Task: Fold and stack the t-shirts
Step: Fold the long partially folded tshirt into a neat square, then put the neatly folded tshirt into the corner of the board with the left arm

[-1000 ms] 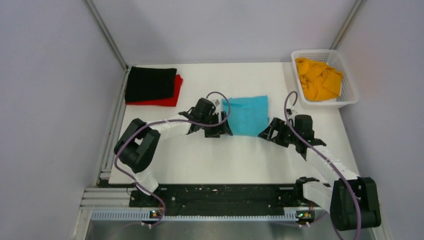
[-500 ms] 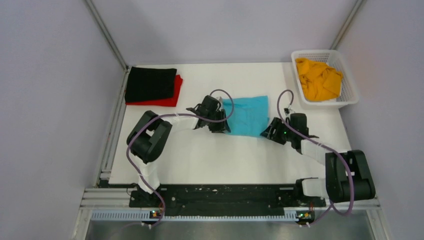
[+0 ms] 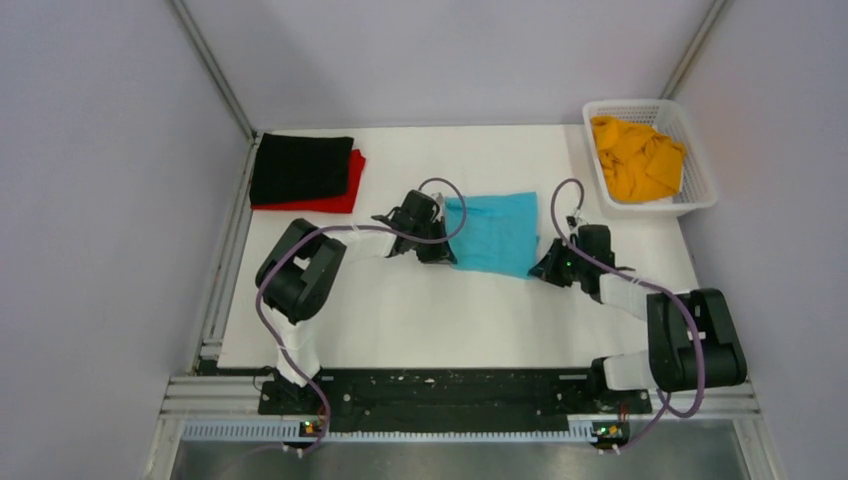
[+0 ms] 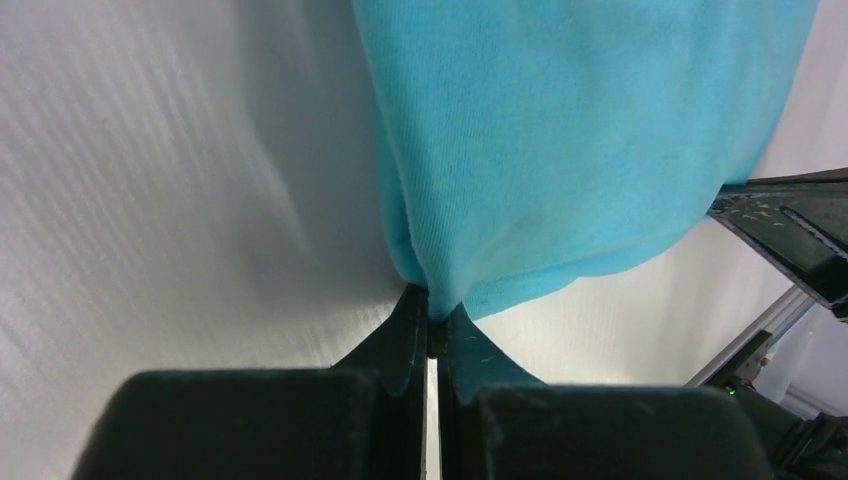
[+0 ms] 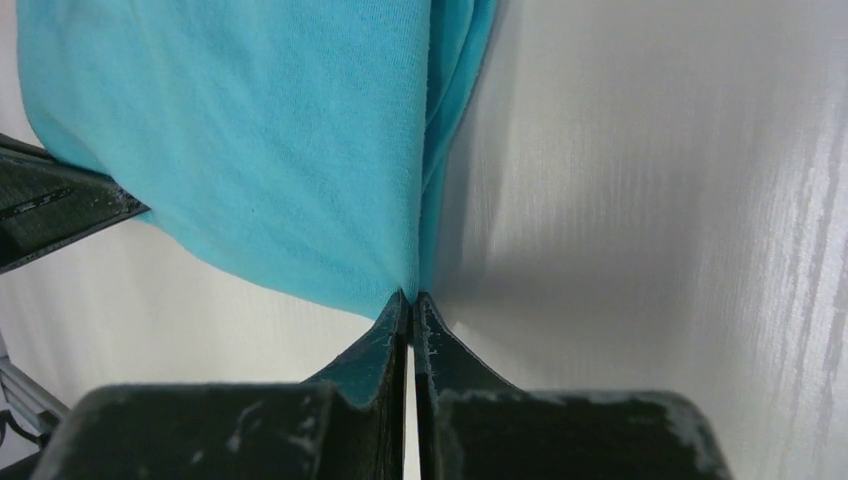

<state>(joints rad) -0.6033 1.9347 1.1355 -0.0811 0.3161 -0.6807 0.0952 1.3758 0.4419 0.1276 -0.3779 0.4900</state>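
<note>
Both clamped on turquoise t-shirt (image 3: pixel 495 232): left hand (image 4: pixel 432 318), right hand (image 5: pixel 412 300); white table (image 3: pixel 450 315), grey walls (image 3: pixel 100 200).

Now tight on turquoise t-shirt (image 3: pixel 495 232): left fingers (image 4: pixel 400 335), right fingers (image 5: pixel 385 335).

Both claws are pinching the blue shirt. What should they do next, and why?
Probably lift both corners together, evenly: the left gripper and right gripper are each shut on a near corner of the turquoise t-shirt, whose rest lies flat.
</note>
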